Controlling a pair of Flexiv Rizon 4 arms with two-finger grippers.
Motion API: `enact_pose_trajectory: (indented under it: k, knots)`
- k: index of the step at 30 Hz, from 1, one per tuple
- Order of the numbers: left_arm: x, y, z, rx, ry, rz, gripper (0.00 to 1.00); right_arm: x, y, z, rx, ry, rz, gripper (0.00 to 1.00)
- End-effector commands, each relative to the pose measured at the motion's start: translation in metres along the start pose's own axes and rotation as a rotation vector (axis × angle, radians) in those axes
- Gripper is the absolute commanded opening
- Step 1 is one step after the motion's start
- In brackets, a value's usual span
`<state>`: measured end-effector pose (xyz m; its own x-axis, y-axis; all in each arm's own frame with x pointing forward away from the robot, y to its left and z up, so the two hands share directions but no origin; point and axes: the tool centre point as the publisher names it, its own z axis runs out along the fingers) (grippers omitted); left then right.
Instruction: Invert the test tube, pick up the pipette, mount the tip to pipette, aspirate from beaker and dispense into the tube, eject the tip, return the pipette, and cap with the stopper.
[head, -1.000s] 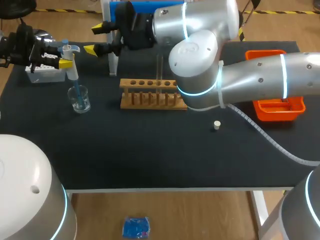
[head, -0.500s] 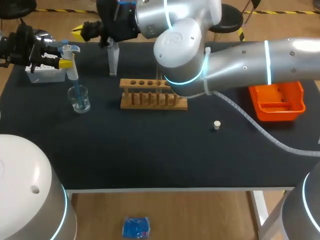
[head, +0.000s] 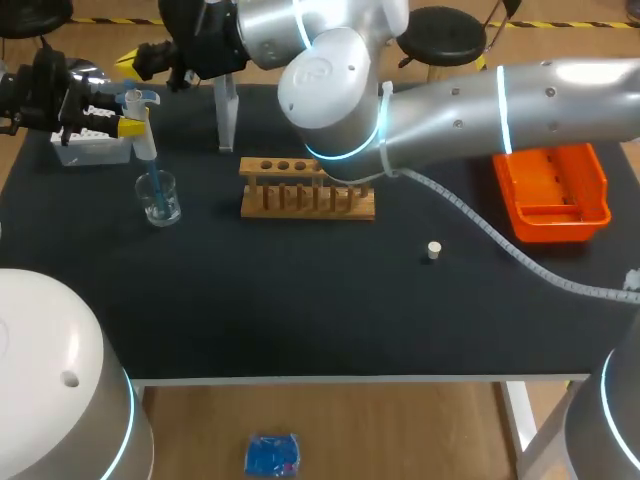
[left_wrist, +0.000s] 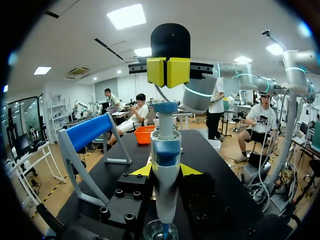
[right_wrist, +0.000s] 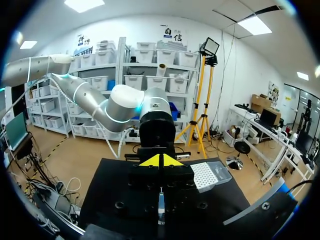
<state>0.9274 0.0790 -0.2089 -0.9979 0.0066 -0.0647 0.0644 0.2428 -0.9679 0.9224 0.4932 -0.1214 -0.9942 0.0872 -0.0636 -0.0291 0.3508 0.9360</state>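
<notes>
- The right arm (head: 470, 100) has swung farther left along the back edge of the bench (head: 300, 310) since a second ago, the right jaws pressed together on nothing.
- The left jaws stay clamped on the upright pipette (head: 146, 140), its tip inside the beaker (head: 160, 200) near the rack (head: 305, 190).

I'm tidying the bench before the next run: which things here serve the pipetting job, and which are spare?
Job: white-and-blue plastic pipette in left pincer; clear glass beaker; white tip box; wooden tube rack; small white stopper; blue-topped grey stand.
Spare: orange plastic bin, perhaps for ejected tips.
</notes>
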Motion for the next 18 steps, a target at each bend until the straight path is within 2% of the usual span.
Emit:
enact_pose_trajectory:
  k: [1,18]
  knots:
    - [-0.0014,0.0006,-0.0018,0.002,0.006,0.001,0.0,0.0002,0.0031,0.0006,0.051,-0.001,0.004,0.0]
    - [-0.0014,0.0006,-0.0018,0.002,0.006,0.001,0.0,-0.0006,-0.0027,-0.0034,0.058,-0.015,0.01,0.0]
